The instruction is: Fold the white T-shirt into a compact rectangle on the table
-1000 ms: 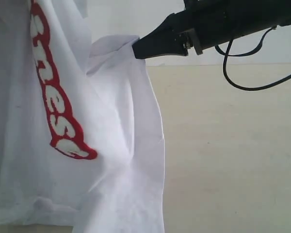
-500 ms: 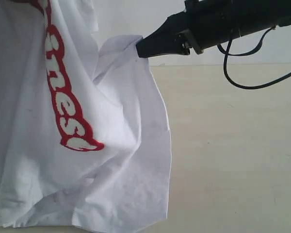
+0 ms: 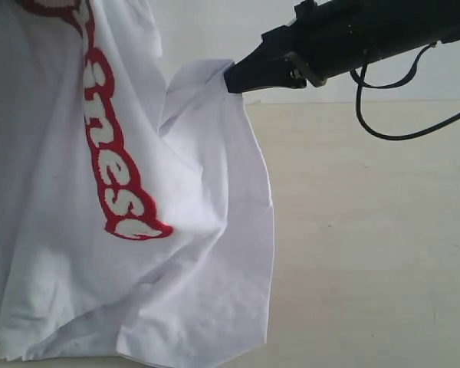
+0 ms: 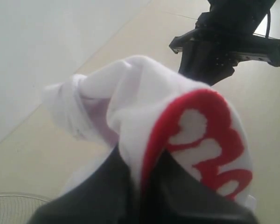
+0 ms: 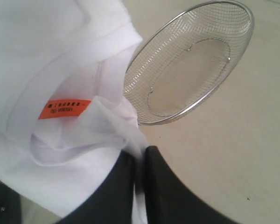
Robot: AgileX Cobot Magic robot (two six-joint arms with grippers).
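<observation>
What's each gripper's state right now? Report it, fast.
Left gripper: shut on the white T-shirt, pinching cloth by the red lettering.
Right gripper: shut on the white T-shirt, near the orange neck tag.

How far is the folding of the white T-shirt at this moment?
Done: both grippers hold cloth, the right gripper shut on an edge of the white T-shirt, the left gripper shut beside the red lettering. In hand: the shirt hangs lifted, its lower edge down by the table. Left: spreading it flat and every fold; no fold shows yet.
</observation>
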